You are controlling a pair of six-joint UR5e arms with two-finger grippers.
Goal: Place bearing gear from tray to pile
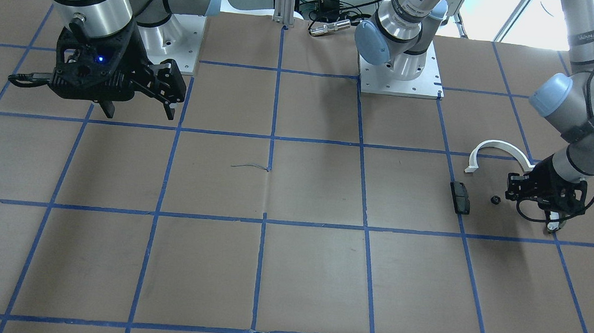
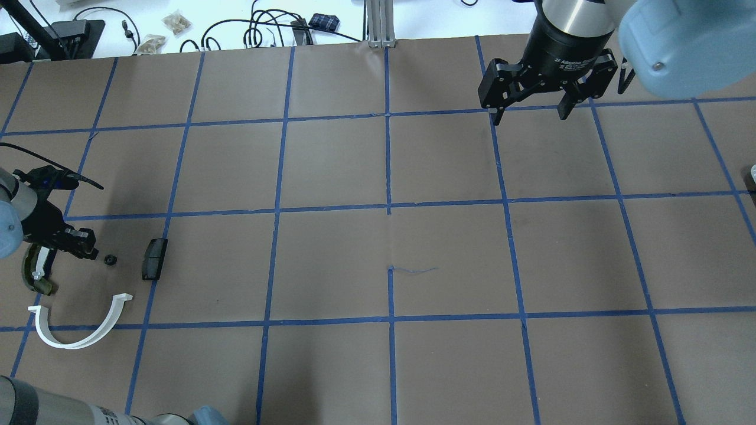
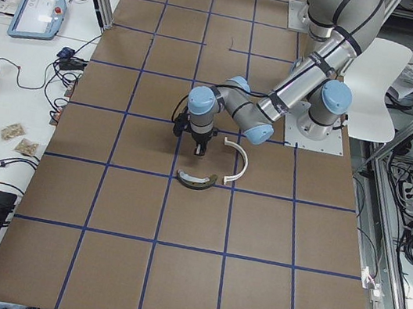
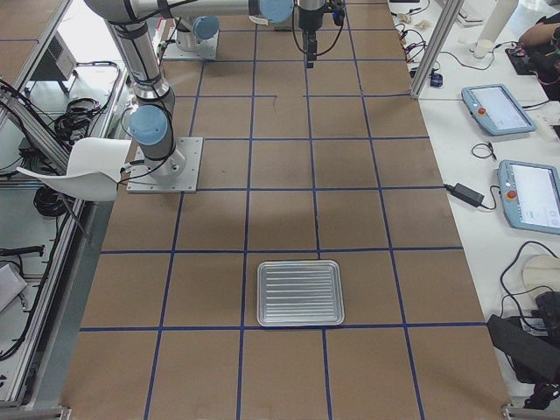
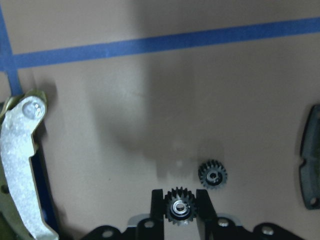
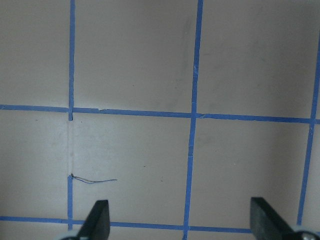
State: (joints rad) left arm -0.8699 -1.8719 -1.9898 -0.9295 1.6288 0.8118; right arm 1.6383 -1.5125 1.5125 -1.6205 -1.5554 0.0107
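Observation:
My left gripper (image 5: 180, 210) is shut on a small black bearing gear (image 5: 180, 206), low over the table inside the pile. A second black gear (image 5: 212, 175) lies loose just ahead of it and also shows in the overhead view (image 2: 110, 259). Around it lie the pile's white half-ring arc (image 2: 77, 330), the olive-green curved piece with a white strip (image 5: 20, 165) and the dark flat block (image 2: 155, 258). The left gripper also shows in the overhead view (image 2: 82, 248). The ridged metal tray (image 4: 299, 293) is far off, only in the exterior right view. My right gripper (image 2: 530, 115) is open and empty.
The table is brown paper with a blue tape grid. A short bit of thread (image 2: 413, 270) lies near the table's middle. The arm bases (image 1: 400, 79) stand at the robot's edge. Cables and pendants lie past the far edge (image 2: 266, 29).

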